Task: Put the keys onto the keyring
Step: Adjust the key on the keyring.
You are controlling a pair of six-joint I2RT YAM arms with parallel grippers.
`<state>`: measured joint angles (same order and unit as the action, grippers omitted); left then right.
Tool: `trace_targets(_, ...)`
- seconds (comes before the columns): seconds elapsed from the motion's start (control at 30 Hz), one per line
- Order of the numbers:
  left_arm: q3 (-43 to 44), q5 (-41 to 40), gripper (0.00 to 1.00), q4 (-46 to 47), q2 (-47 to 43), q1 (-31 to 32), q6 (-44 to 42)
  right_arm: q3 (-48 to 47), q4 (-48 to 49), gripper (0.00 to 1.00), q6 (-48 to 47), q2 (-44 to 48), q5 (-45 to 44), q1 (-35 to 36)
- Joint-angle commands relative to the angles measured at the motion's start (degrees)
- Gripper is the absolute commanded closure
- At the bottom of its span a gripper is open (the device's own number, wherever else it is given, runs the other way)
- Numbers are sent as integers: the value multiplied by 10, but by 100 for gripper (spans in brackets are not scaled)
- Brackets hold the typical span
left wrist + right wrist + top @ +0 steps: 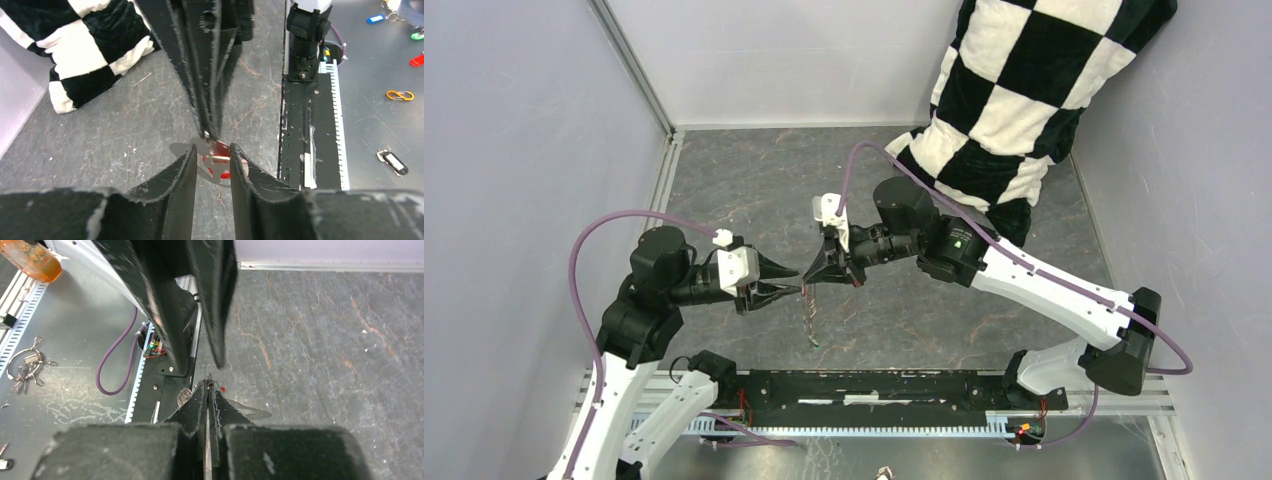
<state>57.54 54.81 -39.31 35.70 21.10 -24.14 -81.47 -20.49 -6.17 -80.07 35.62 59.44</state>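
My two grippers meet tip to tip above the middle of the table. My left gripper (792, 281) (212, 161) has its fingers partly open around the red key (221, 150), with a grey metal part of the keyring (179, 150) showing behind them. My right gripper (810, 272) (207, 386) is pinched shut on a thin metal edge of the keyring, seen edge-on. A short chain (807, 315) hangs down from where the tips meet. It ends in a small green key (816, 345) just above the table. In the right wrist view only a red speck (222, 389) of the red key shows.
A black and white checkered cloth (1024, 90) lies at the back right. A black rail (874, 385) runs along the near edge. Below the table lie an orange carabiner (400, 95), coloured key tags (376, 18) and a bunch of keys (25, 370).
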Motion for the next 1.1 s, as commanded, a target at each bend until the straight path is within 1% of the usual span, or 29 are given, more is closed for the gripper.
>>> trace_targets(0.0,28,18,63,-50,-6,2,-77,60,137,100,77,48,53,-36)
trace_targets(0.13,23,5,63,-67,-9,2,-105,87,185,100,116,53,87,-43)
trace_targets(0.2,19,6,61,-63,-11,2,-111,96,201,100,131,54,98,-43)
trace_targets(0.27,12,9,54,-45,-12,2,-102,102,225,100,141,55,100,-43)
trace_targets(0.37,-1,5,52,-16,-14,2,-95,106,242,100,153,55,108,-43)
trace_targets(0.43,-12,-24,52,16,-20,2,-83,106,246,100,156,55,112,-43)
trace_targets(0.6,-18,-51,55,36,-39,2,-104,104,244,100,158,54,118,-43)
trace_targets(0.83,-6,2,60,35,-33,2,-76,97,242,99,162,48,122,-44)
trace_targets(0.93,-1,32,62,14,-32,1,-83,99,243,100,163,51,120,-44)
trace_targets(1.07,1,41,65,-3,-25,2,-92,101,245,100,168,51,120,-44)
